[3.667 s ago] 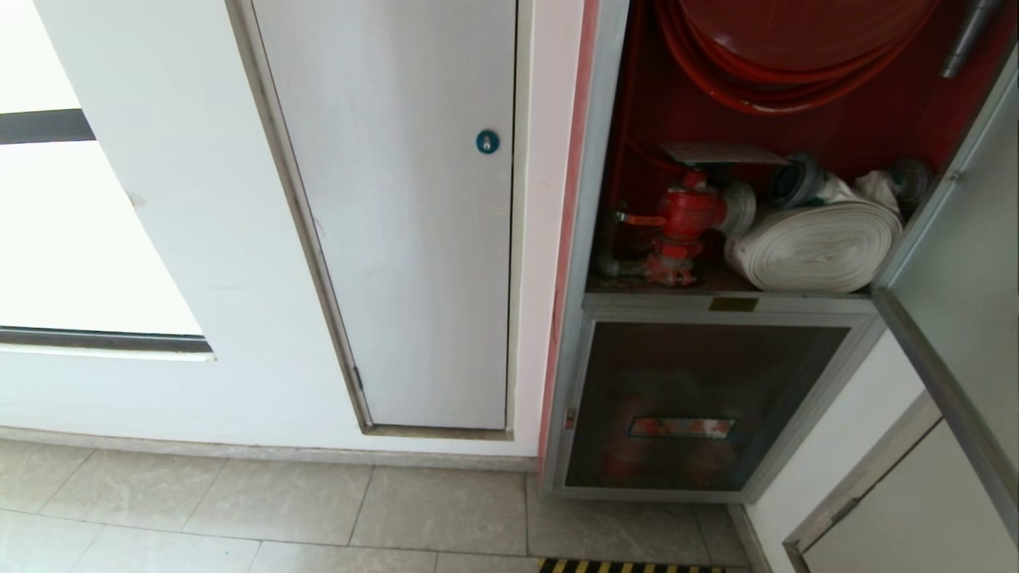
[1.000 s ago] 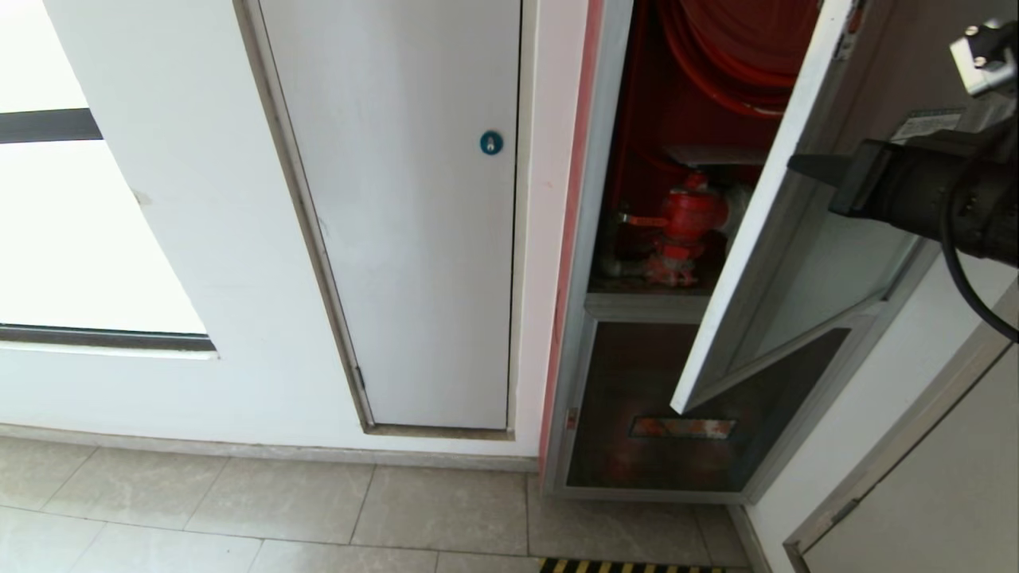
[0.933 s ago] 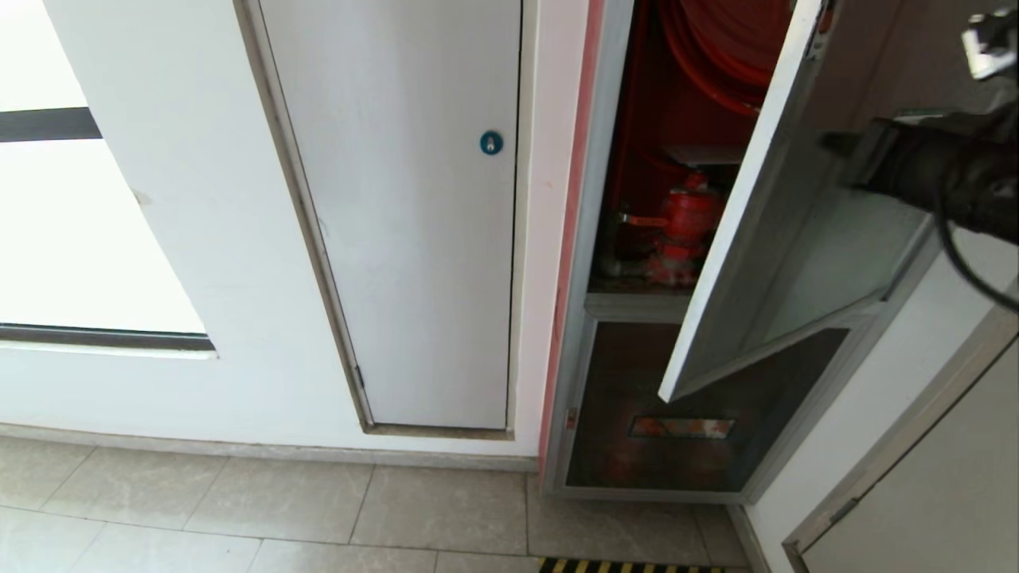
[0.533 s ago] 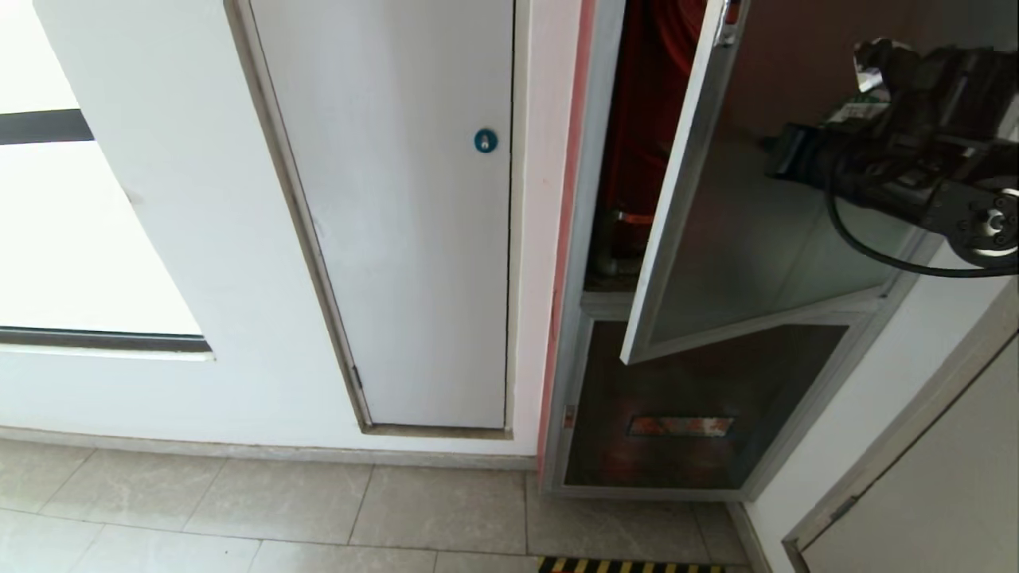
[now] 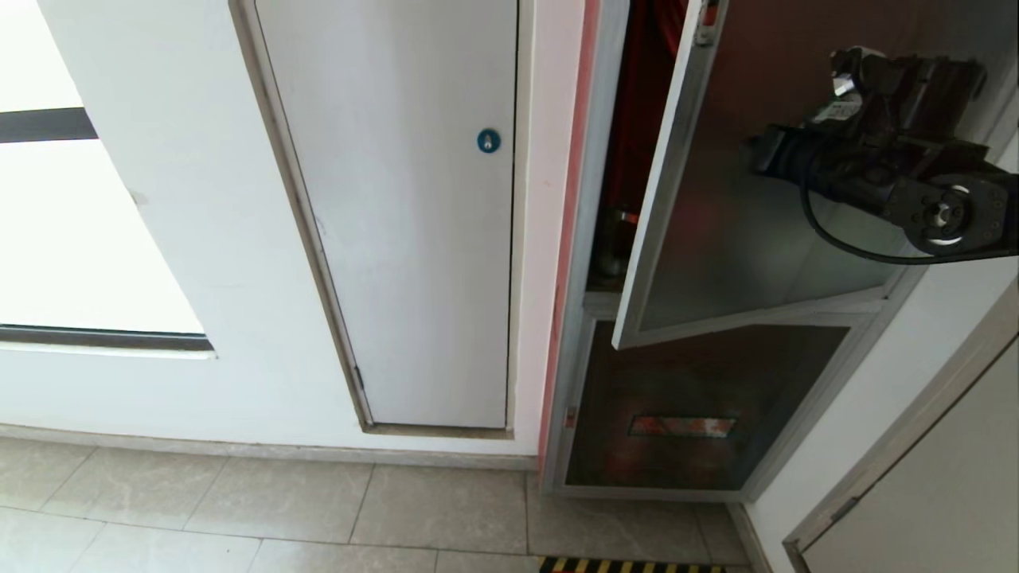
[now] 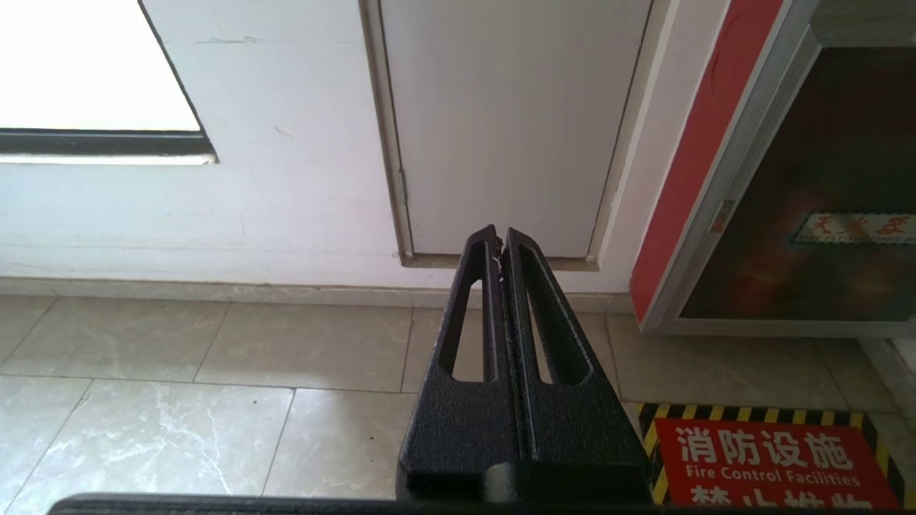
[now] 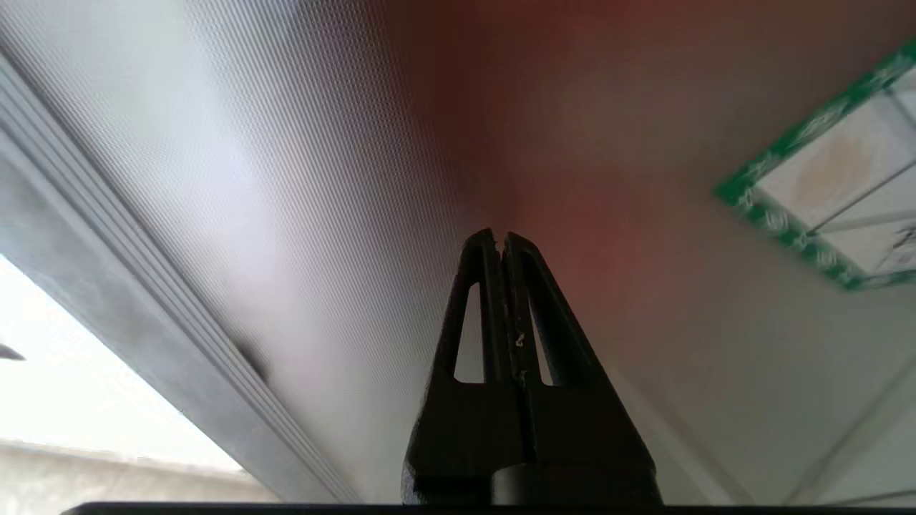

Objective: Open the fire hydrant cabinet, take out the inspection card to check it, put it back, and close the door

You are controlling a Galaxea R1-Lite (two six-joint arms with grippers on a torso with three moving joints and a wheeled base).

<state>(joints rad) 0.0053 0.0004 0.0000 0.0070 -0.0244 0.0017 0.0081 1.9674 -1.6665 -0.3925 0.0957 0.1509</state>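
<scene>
- My right tool (image 7: pixel 501 239) is clenched and empty, its tip set against the tinted glass of the door (image 5: pixel 764 263), near the middle of the pane and just beside the green-bordered sticker (image 7: pixel 837 207).
- My left tool (image 6: pixel 499 236) is likewise clenched on nothing, parked low and pointing forward toward the white panel (image 5: pixel 398 239).
- The door stands ajar: its free edge sits close to the left upright of the fire hydrant cabinet (image 5: pixel 593 159), leaving a narrow gap.
- Risk, in my judgement: a narrow tip pushing on smooth glass may skid sideways; contact would be lost and the door left unlatched.
- Risk: pressing far from the free edge gives a weak close; the latch tab (image 5: pixel 708 12) on that edge may not catch.
- Risk: too hard a shove could slam the frame or stress the pane.
- Contents: through the gap I see only red interior and a dark fitting (image 5: pixel 617 239) near the shelf edge.
- The inspection card is not visible; I cannot confirm it lies inside.
- The lower compartment (image 5: pixel 692 406) is shut behind dark glass with a red label (image 5: pixel 681 426); contents indistinct.
</scene>
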